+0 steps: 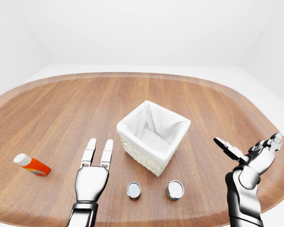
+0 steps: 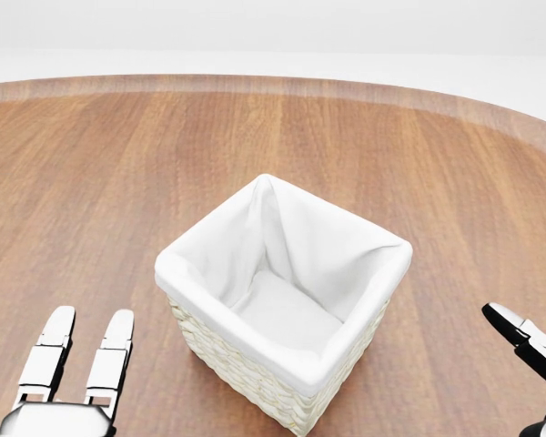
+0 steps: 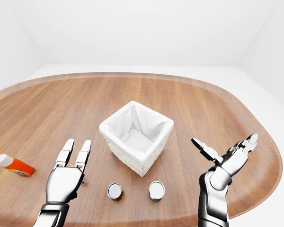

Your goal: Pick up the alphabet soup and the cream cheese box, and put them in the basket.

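The white-lined wicker basket (image 1: pixel 154 137) stands in the middle of the wooden table and holds nothing. Two small cans stand below it in the left-eye view, one on the left (image 1: pixel 133 190) and one on the right (image 1: pixel 175 190); I cannot tell which is the alphabet soup. No cream cheese box shows clearly; a small red bit (image 3: pixel 84 181) peeks out beside my left hand. My left hand (image 1: pixel 100 144) is open, fingers straight, left of the cans and holding nothing. My right hand (image 1: pixel 247 142) is open and empty, right of the basket.
An orange bottle with a white cap (image 1: pixel 32 165) lies on its side at the far left. The oval table's rim (image 1: pixel 132 75) curves round all sides, and the right hand hangs near its right edge.
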`<state>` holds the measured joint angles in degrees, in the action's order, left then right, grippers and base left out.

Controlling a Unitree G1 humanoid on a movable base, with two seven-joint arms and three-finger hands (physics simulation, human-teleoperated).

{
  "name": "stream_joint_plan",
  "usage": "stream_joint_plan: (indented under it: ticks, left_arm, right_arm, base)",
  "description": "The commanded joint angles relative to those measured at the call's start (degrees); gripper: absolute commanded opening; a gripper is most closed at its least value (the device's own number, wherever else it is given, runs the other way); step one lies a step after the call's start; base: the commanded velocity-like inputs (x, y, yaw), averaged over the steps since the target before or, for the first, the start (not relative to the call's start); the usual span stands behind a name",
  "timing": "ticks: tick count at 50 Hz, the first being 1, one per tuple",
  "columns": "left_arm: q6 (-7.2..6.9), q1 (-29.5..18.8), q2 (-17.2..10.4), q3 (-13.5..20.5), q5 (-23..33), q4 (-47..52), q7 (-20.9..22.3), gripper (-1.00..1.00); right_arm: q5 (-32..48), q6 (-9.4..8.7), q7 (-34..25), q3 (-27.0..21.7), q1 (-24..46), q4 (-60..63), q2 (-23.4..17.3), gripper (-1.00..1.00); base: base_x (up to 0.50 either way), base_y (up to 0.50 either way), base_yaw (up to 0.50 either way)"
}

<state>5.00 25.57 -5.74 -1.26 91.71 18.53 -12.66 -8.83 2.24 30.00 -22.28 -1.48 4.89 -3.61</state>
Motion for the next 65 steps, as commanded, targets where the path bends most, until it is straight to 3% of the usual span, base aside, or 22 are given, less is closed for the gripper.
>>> stream_joint_plan:
  ticks: [1, 26, 36, 42, 44, 58, 65]
  left_arm:
    - [-0.16, -0.75, -1.68, -1.43, -0.81, -5.01, -2.41, 1.0]
    - [-0.66, -1.13, -1.98, -1.44, -1.59, -5.65, -2.69, 1.0]
    - [-2.8, -2.64, -2.41, -1.62, 0.15, -11.11, -4.95, 1.0]
    - [-2.91, -2.41, -3.19, -1.6, -0.27, -12.57, -5.85, 1.0]
    - [-2.26, -2.17, -3.42, -1.54, -1.0, -12.56, -6.27, 1.0]
    - [-4.28, -3.79, -3.9, -1.28, -0.46, -18.35, -9.1, 1.0]
    - [-3.15, -3.28, -4.73, 0.24, -1.83, -19.19, -9.85, 1.0]
  right_arm:
    - [-0.01, 0.14, 0.0, 0.0, 0.07, -0.34, -0.07, 1.0]
    - [0.72, 0.22, 0.0, 0.19, 0.14, -0.51, -0.09, 1.0]
    - [0.55, 0.21, 0.0, 0.08, 0.08, -0.21, -0.02, 1.0]
    - [0.62, 0.3, 0.0, 0.14, 0.08, -0.35, -0.05, 1.0]
    - [0.58, 0.49, 0.0, 0.11, 0.13, -0.58, -0.1, 1.0]
    - [0.68, 0.63, 0.0, 0.22, 0.09, -0.61, -0.09, 1.0]
    - [0.71, 0.52, 0.0, 0.21, 0.07, -0.43, -0.08, 1.0]
  base:
    - [0.0, 0.0, 0.0]
    - [0.0, 0.0, 0.0]
    - [0.0, 0.0, 0.0]
    - [0.0, 0.0, 0.0]
    - [0.0, 0.0, 0.0]
    - [0.0, 0.0, 0.0]
    - [0.0, 0.0, 0.0]
